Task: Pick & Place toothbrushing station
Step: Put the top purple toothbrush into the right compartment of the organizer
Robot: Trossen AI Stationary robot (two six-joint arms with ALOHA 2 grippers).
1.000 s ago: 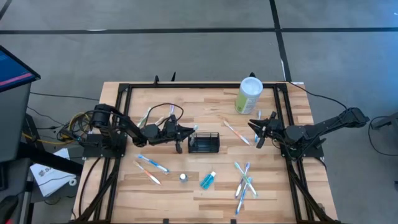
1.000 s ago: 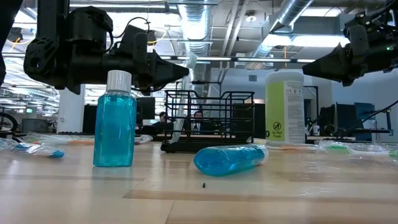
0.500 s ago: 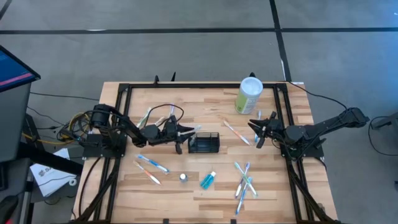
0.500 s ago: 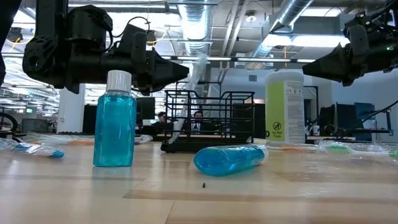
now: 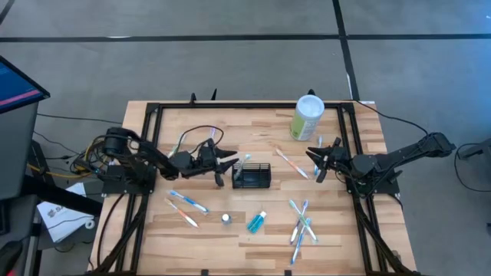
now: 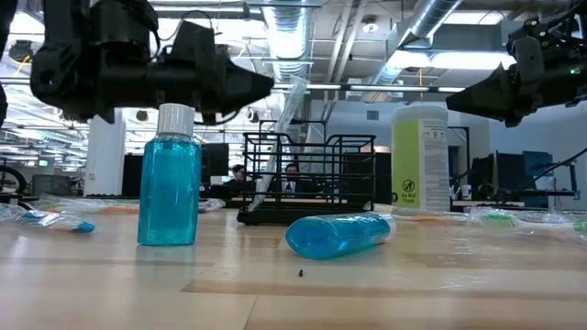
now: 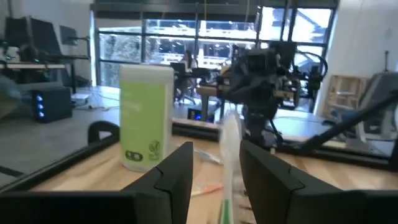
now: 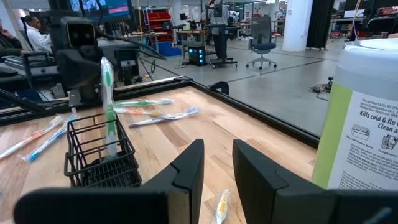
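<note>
The toothbrushing station [image 5: 252, 176], a small black wire caddy, stands mid-table. A wrapped green toothbrush [image 8: 109, 106] stands in it, lower end inside, leaning on the caddy's left end wall. My left gripper [image 5: 232, 158] hovers level just left of the caddy, open, and the brush's top [image 7: 229, 149] shows a little beyond its fingertips, untouched. My right gripper [image 5: 314, 162] waits at the right, open and holding nothing, pointing toward the caddy [image 8: 102, 155].
A pale-green canister [image 5: 308, 116] stands at the far right. An upright blue bottle [image 6: 170, 183] and a lying one [image 5: 257, 222] are near the front. Wrapped toothbrushes [image 5: 291, 162] lie at the front left [image 5: 188, 201], front right [image 5: 301, 222], far left [image 5: 192, 142] and right of the caddy.
My left gripper has opened and let go of the toothbrush, then moved a little up. The toothbrush has stayed standing in the caddy, leaning at its left end.
</note>
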